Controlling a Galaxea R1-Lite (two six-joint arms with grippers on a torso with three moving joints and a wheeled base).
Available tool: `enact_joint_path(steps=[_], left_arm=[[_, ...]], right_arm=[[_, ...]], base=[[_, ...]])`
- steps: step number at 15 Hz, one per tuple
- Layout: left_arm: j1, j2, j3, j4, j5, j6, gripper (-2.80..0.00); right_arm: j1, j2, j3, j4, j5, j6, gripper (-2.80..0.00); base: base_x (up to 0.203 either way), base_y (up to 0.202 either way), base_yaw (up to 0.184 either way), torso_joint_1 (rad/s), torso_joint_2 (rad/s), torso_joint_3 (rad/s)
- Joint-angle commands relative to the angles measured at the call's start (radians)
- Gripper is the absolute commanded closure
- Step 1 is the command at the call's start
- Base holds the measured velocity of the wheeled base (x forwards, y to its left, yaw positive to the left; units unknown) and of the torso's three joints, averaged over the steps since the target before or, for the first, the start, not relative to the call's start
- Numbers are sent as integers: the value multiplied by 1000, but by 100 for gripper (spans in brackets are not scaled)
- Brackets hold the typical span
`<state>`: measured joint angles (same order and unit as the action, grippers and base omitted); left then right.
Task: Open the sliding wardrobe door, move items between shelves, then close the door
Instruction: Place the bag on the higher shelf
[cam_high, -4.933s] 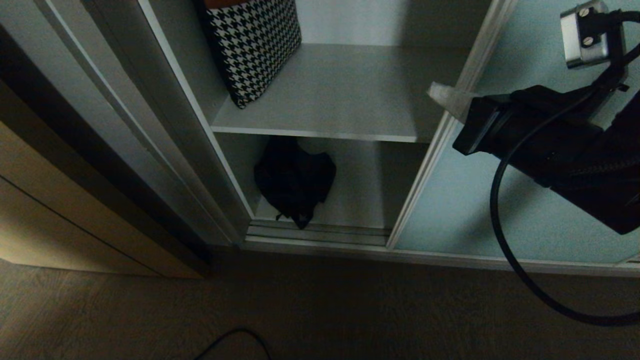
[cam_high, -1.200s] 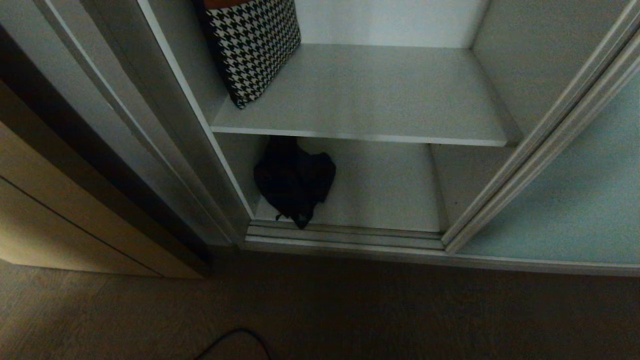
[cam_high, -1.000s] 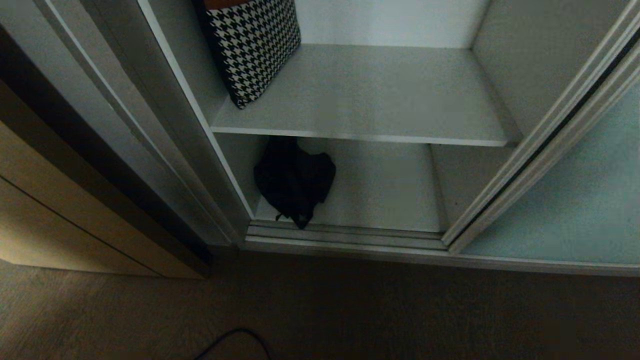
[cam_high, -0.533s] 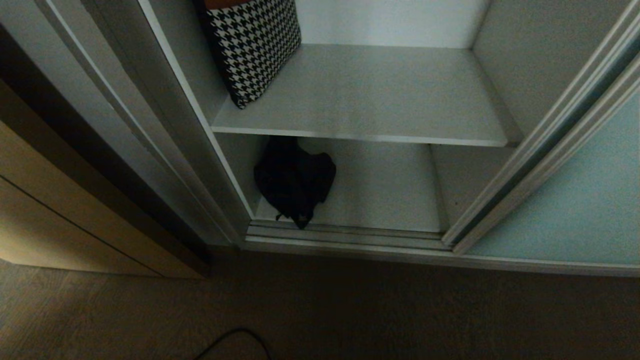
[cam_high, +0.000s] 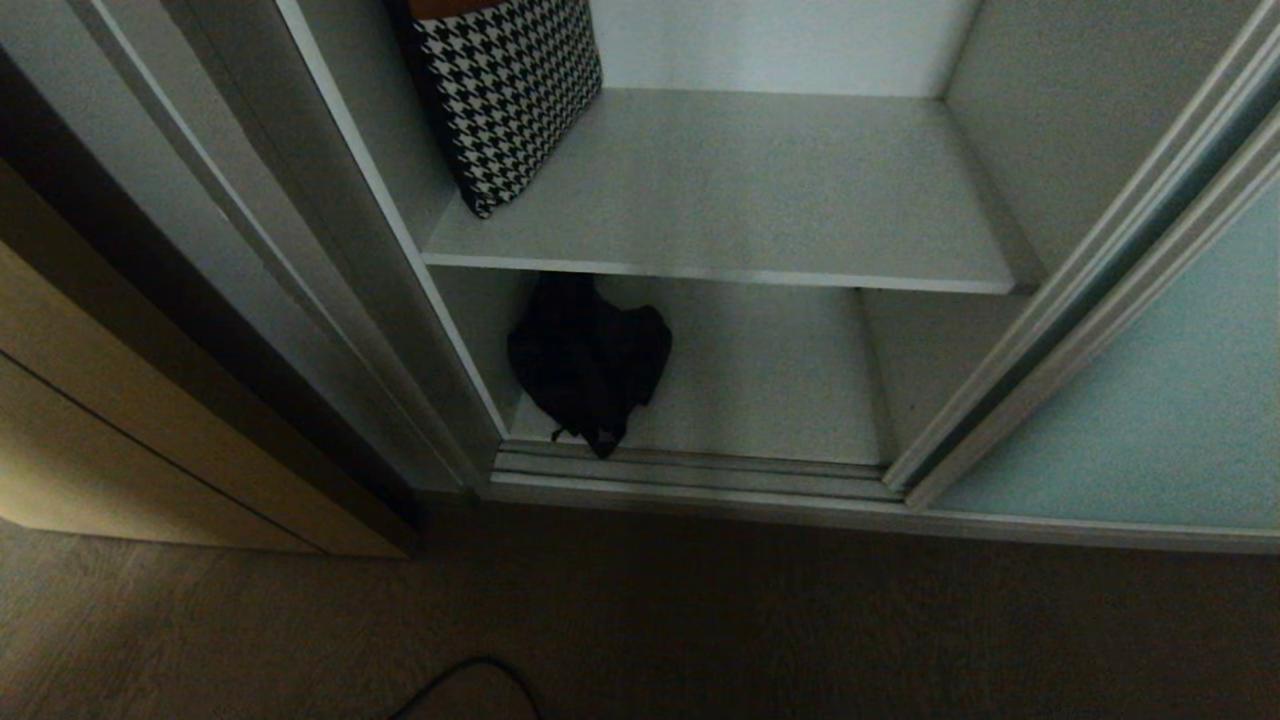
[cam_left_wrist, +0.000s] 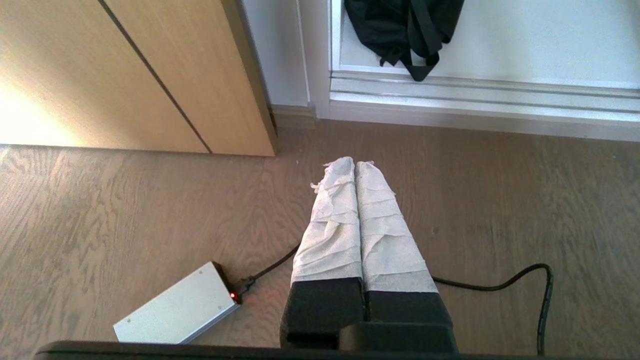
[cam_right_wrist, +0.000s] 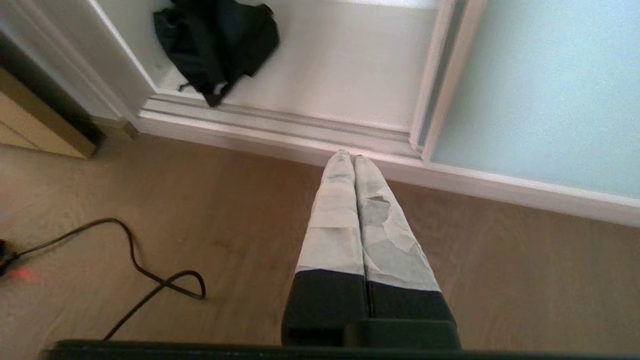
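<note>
The frosted pale teal glass sliding door (cam_high: 1150, 400) now stands fully open, and the right gripper (cam_right_wrist: 348, 156) has withdrawn, closed and empty. Beyond it, the soft black fabric bundle (cam_right_wrist: 215, 45) lies on the lower white-grey shelf (cam_high: 770, 380). The left gripper (cam_left_wrist: 354, 164) hangs closed and empty.

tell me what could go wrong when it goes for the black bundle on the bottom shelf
The black bundle has a strap loop lying by the door track; it might snag there or trail out when lifted. The bundle sits tucked under the upper shelf, so an arm coming in steeply may hit that edge.
</note>
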<state>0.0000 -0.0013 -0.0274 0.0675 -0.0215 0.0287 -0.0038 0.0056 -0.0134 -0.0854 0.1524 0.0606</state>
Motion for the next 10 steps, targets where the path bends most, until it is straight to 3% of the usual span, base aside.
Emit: enact_joint_path(steps=[1, 2, 3, 6, 8, 10], left_arm=[[0, 1, 0, 0, 0, 0, 0], [0, 1, 0, 0, 0, 0, 0], [1, 1, 0, 0, 0, 0, 0], [0, 1, 0, 0, 0, 0, 0], [0, 1, 0, 0, 0, 0, 0], [1, 1, 0, 0, 0, 0, 0]], right_arm=[[0, -6, 4, -8, -76, -2, 0], [0, -6, 8, -23, -188, -24, 0], [0, -5, 8, -22, -250, -47, 0], [1, -5, 7, 125, -165, -69, 0], [1, -6, 12, 82, -145, -123, 0], [-1, -7, 12, 84, -146, -122, 0]], base=[[0, 0, 0, 0, 0, 0], [0, 0, 0, 0, 0, 0], [0, 0, 0, 0, 0, 0], [0, 0, 0, 0, 0, 0], [0, 0, 0, 0, 0, 0], [0, 0, 0, 0, 0, 0]])
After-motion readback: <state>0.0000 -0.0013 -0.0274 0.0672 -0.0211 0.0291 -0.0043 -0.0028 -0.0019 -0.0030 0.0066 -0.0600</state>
